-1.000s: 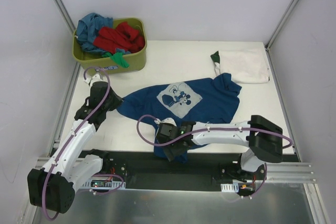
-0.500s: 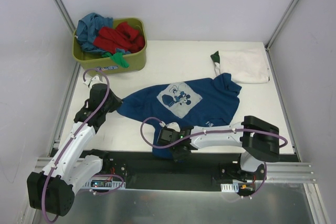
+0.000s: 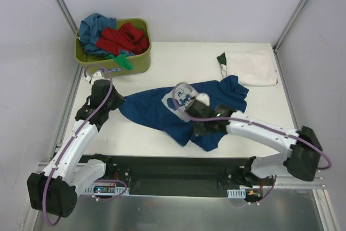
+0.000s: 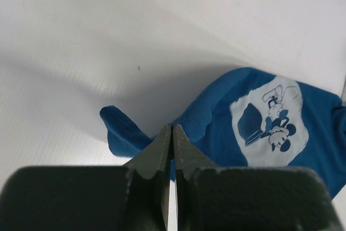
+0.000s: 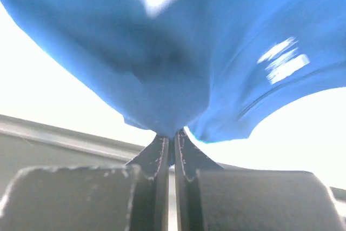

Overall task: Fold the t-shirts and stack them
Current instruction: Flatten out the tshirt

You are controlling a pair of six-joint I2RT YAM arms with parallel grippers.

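Observation:
The navy blue t-shirt (image 3: pixel 154 111) with the white cartoon print (image 4: pixel 269 120) lies stretched across the middle of the table. My left gripper (image 3: pixel 115 103) is shut on its left end, and in the left wrist view the fingers (image 4: pixel 162 144) press together with blue cloth at the left gripper's tips (image 4: pixel 172 131). My right gripper (image 3: pixel 194 121) holds the shirt's near hem raised over the cloth; in the right wrist view that gripper (image 5: pixel 173 136) pinches a bunched blue fold (image 5: pixel 162 79). A folded white t-shirt (image 3: pixel 251 67) lies at the back right on a dark green one (image 3: pixel 221 58).
An olive-green tub (image 3: pixel 138 64) at the back left holds red (image 3: pixel 121 37), teal (image 3: pixel 93 27) and green (image 3: pixel 121 60) shirts. The black rail (image 3: pixel 178 170) runs along the near table edge. Enclosure walls stand on both sides.
The right gripper shut on the shirt's near hem and carried it up and toward the back right, folding the near part over. The left gripper kept its hold and barely moved.

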